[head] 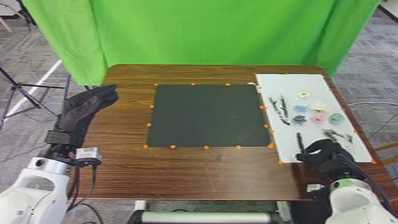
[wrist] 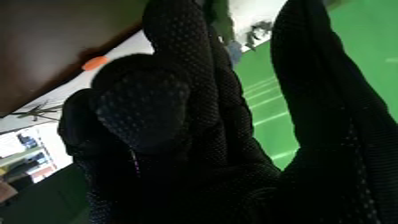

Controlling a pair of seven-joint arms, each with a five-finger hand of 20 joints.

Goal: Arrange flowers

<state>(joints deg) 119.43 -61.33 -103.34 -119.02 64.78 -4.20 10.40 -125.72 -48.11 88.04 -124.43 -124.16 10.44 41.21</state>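
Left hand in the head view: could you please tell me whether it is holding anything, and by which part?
Nothing is held: the left hand is empty at the table's left edge.

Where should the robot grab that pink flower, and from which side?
Probably by its rounded head, from above and the near side: the pink flower has other flowers to its left, right and beyond, while the white sheet shows just on its near side. I can't make out a stem.

Head view bright; wrist view seemingly backlit.
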